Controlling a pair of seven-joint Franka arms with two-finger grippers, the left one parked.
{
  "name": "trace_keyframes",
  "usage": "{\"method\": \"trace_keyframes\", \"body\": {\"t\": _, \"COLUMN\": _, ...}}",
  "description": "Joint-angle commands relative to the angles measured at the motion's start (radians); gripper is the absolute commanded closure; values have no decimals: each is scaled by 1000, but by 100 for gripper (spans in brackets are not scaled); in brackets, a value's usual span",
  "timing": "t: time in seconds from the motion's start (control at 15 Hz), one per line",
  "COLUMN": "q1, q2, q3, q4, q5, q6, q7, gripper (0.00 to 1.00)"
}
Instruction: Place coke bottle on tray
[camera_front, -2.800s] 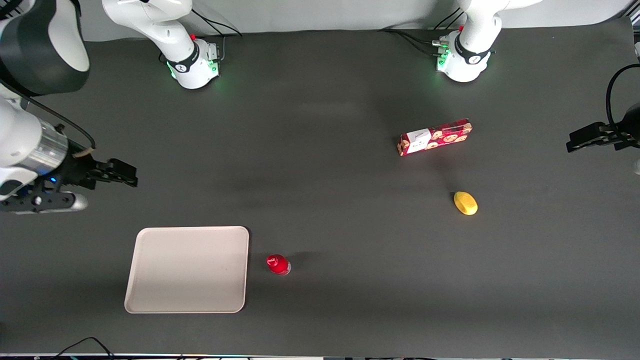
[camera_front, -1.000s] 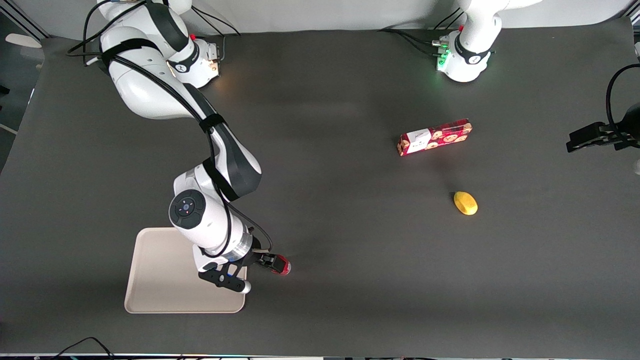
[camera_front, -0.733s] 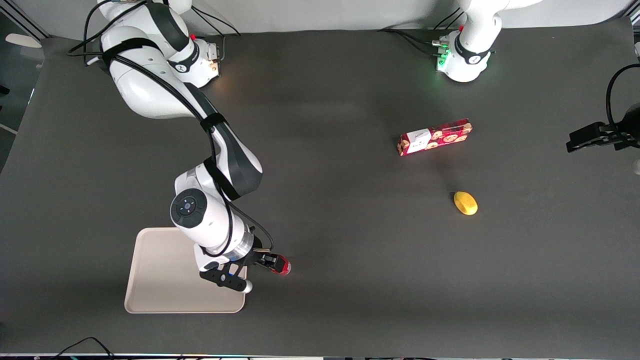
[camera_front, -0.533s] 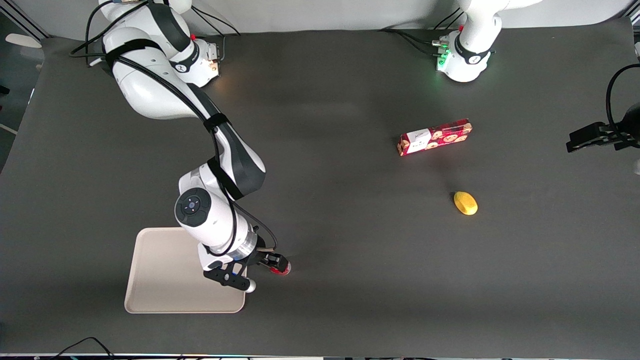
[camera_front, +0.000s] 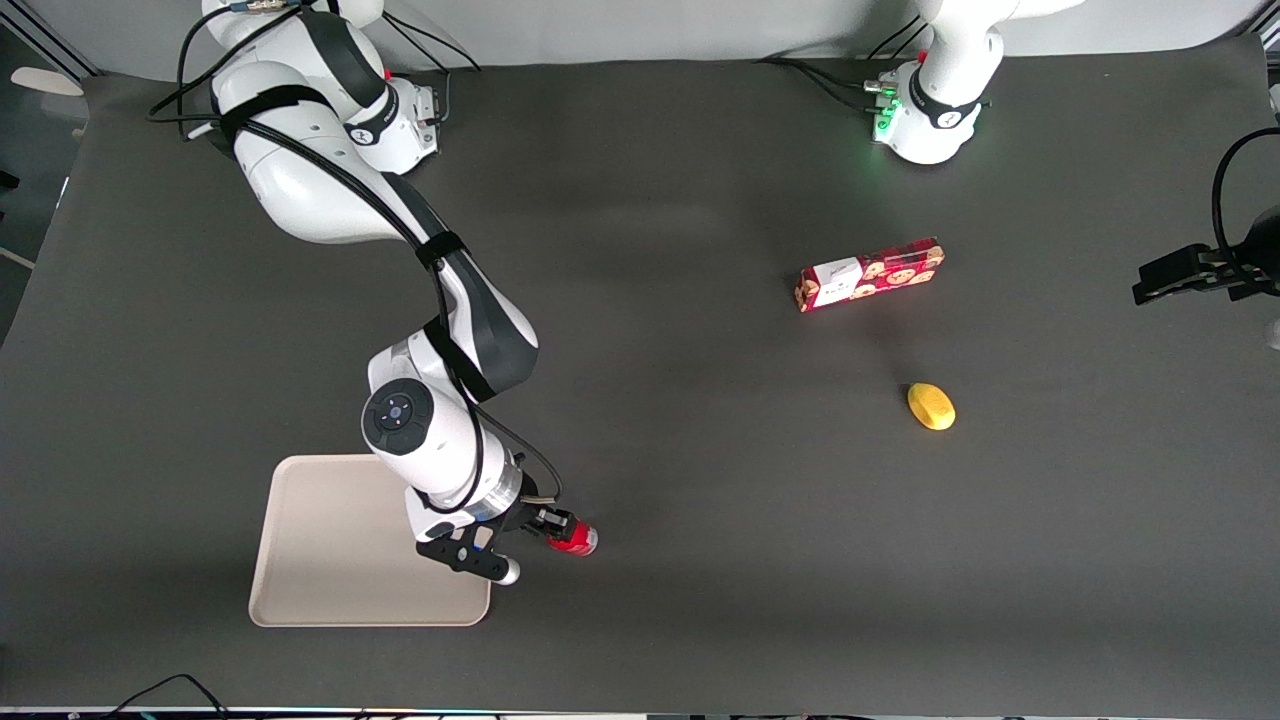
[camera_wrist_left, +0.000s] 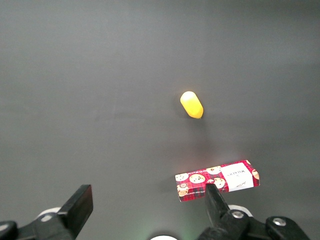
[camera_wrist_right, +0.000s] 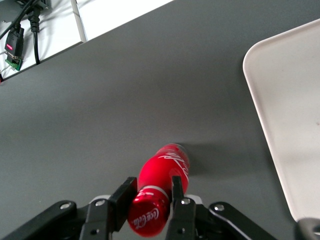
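My gripper (camera_wrist_right: 150, 200) is clamped on the neck of the coke bottle (camera_wrist_right: 159, 192), which tilts, apparently with its base on the bench, near the edge closest to the front camera. The tray (camera_front: 330, 545) lies just beside it, toward my end.

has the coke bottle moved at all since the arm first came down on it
Yes. The coke bottle, pinched at its cap by the claw, has tipped and shifted slightly away from the tray, toward the parked arm's end.
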Motion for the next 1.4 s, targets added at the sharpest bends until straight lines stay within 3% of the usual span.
{"method": "trace_keyframes", "body": {"t": 0.0, "q1": 2, "q2": 4, "q3": -5, "q4": 34, "q5": -17, "q6": -26, "q7": 18, "gripper": 100}}
{"method": "trace_keyframes", "body": {"t": 0.27, "q1": -35, "q2": -90, "q3": -1, "q4": 35, "q5": -17, "q6": -196, "q7": -87, "gripper": 100}}
{"method": "trace_keyframes", "body": {"t": 0.67, "q1": -122, "q2": -259, "q3": -10, "q4": 34, "q5": -17, "q6": -520, "q7": -415, "gripper": 100}}
{"method": "trace_keyframes", "body": {"t": 1.0, "q1": -144, "q2": -338, "q3": -186, "q4": 31, "q5": -17, "q6": -698, "q7": -788, "gripper": 100}}
{"method": "trace_keyframes", "body": {"t": 1.2, "q1": -162, "q2": -340, "q3": -304, "q4": 20, "q5": -5, "q6": -695, "q7": -1015, "gripper": 100}}
{"method": "trace_keyframes", "body": {"t": 1.33, "q1": -205, "q2": -320, "q3": -312, "q4": -23, "q5": 10, "q6": -610, "q7": -1077, "gripper": 100}}
